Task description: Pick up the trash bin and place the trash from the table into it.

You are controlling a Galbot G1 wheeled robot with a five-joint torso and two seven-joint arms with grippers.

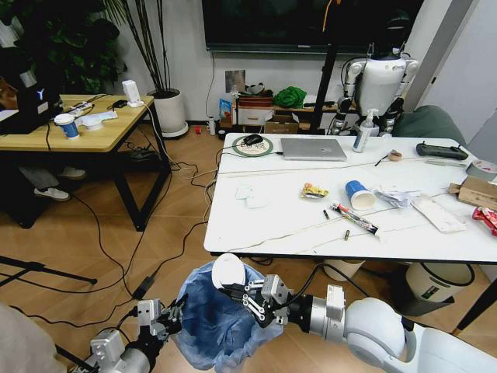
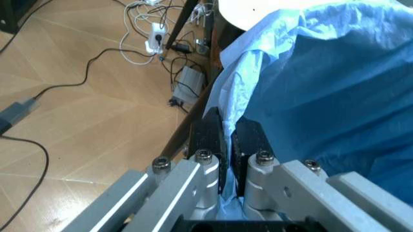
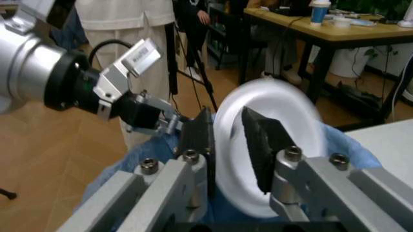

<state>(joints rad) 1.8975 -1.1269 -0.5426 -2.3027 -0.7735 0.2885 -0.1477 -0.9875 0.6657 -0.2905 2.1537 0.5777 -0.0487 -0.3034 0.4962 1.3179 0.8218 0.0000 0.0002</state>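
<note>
Nearest the head camera, the trash bin (image 1: 213, 318) hangs below the near edge of the worktop (image 1: 272, 225), its light blue bag ruffled around the rim, held by the left gripper. On its left side the left gripper (image 1: 177, 309) has its two black fingers (image 2: 210, 133) pinched together on a fold of the blue bag at the rim, almost no gap between them. From the right, the right gripper (image 1: 235, 293) reaches over the bin's mouth, its fingers (image 3: 197, 135) parting to release a white round disc (image 1: 227, 270) that stands on edge just above the bag's opening; in the right wrist view the disc (image 3: 271, 140) sits beyond the two black pads. Up on the marble-look worktop the trash lies scattered: a blue paper cup (image 1: 359, 193) on its side, a yellow snack wrapper (image 1: 314, 190) just beside it, a red-and-white tube (image 1: 357, 220) nearer the front edge, crumpled white tissues (image 1: 397, 196), a white wrapper (image 1: 439, 214), brown cardboard (image 1: 475, 191) and a red packet (image 1: 487, 219) at the right edge. A silver laptop (image 1: 312, 148) sits closed toward the far side.
</note>
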